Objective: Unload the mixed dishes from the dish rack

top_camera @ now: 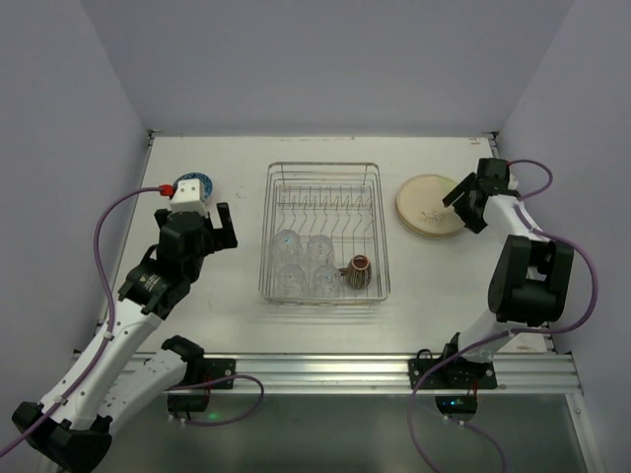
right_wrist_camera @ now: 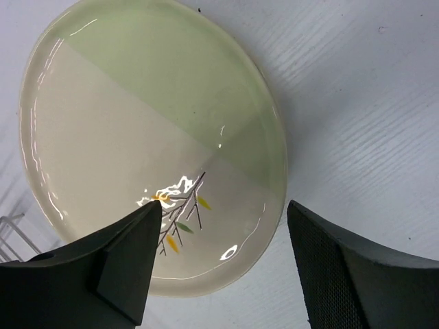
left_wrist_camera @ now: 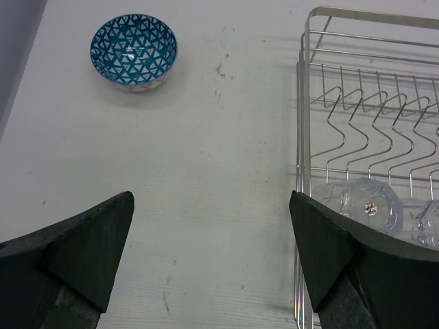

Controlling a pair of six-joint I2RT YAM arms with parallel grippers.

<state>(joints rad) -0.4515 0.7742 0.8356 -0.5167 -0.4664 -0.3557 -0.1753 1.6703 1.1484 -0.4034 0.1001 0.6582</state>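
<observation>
Dish rack (top_camera: 325, 236) sits mid table (top_camera: 237, 158), btwn the 2 arms. Its far half shows just the row of upright prongs (top_camera: 320, 212). The near half holds 4 clear glasses (top_camera: 304, 264) in a tight 2x2 cluster, w/ the dark brown mug (top_camera: 358, 273) just beside them at the near R corner. Bowl (left_wrist_camera: 134, 51) is out of the rack, upright on the table at far L; it has a blue & white triangle pattern inside and a pale outer wall w/ faint reddish marks too small to make out. L gripper (left_wrist_camera: 211, 199) hangs over bare table btwn bowl and rack, fingers spread wide w/ nothing btwn them; the rack's L wall is just beside its R finger. Plate (right_wrist_camera: 147, 137) lies flat on the table to the R of the rack, apart from it; the top view hints at a stack, can't tell how many. Its face is part pale green, part cream, w/ a dark twig motif bearing yellow & green leaves. R gripper (right_wrist_camera: 225, 205) is over the plate's rim, jaws wide apart, holding nothing; contact w/ the plate can't be told.
</observation>
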